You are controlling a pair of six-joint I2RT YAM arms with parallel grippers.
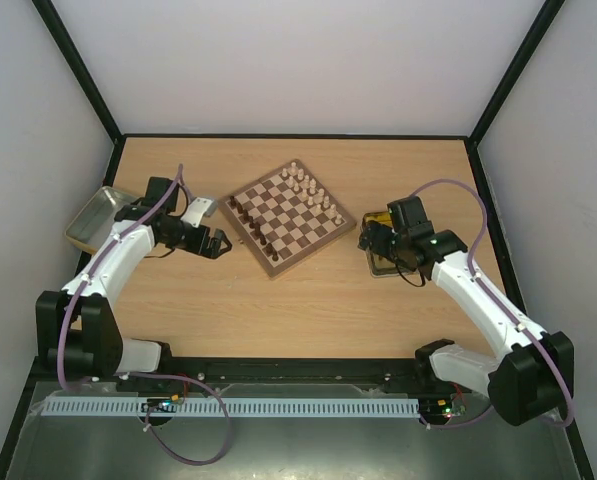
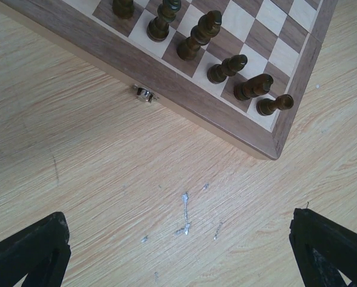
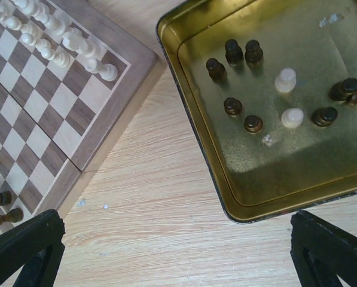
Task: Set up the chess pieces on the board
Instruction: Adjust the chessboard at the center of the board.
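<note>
Board (image 1: 288, 218) mid-desk, nearer far edge. Cream row (image 3: 61, 57) and dark row (image 2: 199, 36) partly set. Leftover pieces (image 3: 253, 124) wait in yellow tray (image 3: 184, 95) toward right edge. My left claw (image 2: 178, 251), right claw (image 3: 178, 251) — both agape, empty.

The chessboard (image 1: 296, 222) is chequered in dark brown and light tan inside a plain brown border. The dark chess pieces (image 2: 199, 36) are deep brown with a slight sheen; the pale chess pieces (image 3: 61, 58) are cream. The tabletop (image 2: 136, 197) is light, straw-coloured wood with fine grain and a few whitish flecks. The tin tray (image 3: 268, 173) is brassy yellow-gold with a darker rim, and the metal tray (image 1: 96, 216) is dull grey. The left gripper (image 2: 178, 248) and right gripper (image 3: 178, 251) are matt black. The left arm (image 1: 118, 255) and right arm (image 1: 478, 290) are white with black joints and carry purple cables (image 1: 458, 190).
</note>
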